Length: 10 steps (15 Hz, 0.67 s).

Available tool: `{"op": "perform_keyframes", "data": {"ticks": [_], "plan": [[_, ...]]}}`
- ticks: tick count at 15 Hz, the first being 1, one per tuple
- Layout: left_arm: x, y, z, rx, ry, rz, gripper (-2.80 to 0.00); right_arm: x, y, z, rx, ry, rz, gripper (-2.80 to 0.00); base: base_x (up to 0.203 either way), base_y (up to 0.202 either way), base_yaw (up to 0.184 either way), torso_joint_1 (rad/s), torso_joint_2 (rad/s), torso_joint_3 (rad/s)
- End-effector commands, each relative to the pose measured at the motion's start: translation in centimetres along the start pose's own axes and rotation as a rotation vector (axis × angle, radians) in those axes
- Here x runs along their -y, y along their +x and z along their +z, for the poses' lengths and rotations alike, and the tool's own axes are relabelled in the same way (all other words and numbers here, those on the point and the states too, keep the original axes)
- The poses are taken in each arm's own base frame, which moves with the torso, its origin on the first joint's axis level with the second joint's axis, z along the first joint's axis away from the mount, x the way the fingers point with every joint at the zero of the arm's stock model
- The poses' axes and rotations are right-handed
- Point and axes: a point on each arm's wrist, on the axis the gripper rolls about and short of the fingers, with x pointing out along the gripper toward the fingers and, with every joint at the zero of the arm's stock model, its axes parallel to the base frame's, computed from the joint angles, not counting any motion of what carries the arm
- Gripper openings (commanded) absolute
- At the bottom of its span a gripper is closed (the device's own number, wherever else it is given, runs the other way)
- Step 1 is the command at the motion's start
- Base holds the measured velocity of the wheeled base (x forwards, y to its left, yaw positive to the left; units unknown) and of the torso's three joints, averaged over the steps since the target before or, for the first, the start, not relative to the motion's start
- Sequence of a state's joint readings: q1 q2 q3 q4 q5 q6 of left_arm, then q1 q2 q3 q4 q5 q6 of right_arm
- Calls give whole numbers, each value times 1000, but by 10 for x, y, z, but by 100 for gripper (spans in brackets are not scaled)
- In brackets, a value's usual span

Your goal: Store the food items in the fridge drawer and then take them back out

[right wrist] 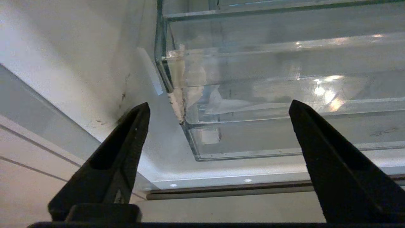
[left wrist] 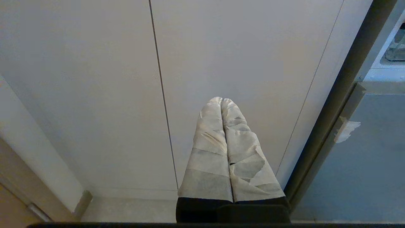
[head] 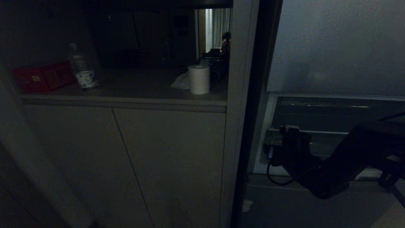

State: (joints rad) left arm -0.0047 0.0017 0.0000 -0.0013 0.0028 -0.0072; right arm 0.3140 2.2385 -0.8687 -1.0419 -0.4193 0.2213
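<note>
The right gripper is sitting closest to the camera in its wrist view. Its two black fingers are standing wide apart, and nothing is sitting between them. It is holding nothing.

Just past the fingertips, the drawer is waiting. It is a clear plastic bin with a see-through front lip. The gripper is pointing at the drawer's front corner, near but not touching it. One finger is lining up with the white fridge wall beside the drawer, and the other finger is lining up with the drawer's front. A bit of white tape is sticking on the drawer's corner edge. Inside the drawer I am seeing only shiny spots of light and clear plastic. I am not spotting any red food in it.

In the dark head view, the right arm is reaching in from the right, toward the open fridge section on the right side.

The left gripper is hanging low on the left, in front of a pale cabinet door. Its two taped fingers are pressing together, with nothing between them.

Far off on the left, a counter is holding a bottle, a red pack and a white paper roll.
</note>
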Motion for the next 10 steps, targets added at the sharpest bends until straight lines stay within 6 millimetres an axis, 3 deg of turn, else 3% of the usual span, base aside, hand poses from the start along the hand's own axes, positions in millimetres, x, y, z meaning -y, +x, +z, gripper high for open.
{"op": "perform_keyframes", "data": {"ticks": [1, 3, 10], "plan": [[0, 0, 0, 0, 0, -1, -280, 2, -2, -3, -7, 1, 3, 0, 0, 0, 0, 0, 0, 0], [0, 0, 0, 0, 0, 0, -280, 4, -8, -1, 14, 10, 18, 0, 0, 0, 0, 0, 0, 0], [0, 0, 0, 0, 0, 0, -280, 0, 12, -5, 32, 11, 6, 0, 0, 0, 0, 0, 0, 0]]}}
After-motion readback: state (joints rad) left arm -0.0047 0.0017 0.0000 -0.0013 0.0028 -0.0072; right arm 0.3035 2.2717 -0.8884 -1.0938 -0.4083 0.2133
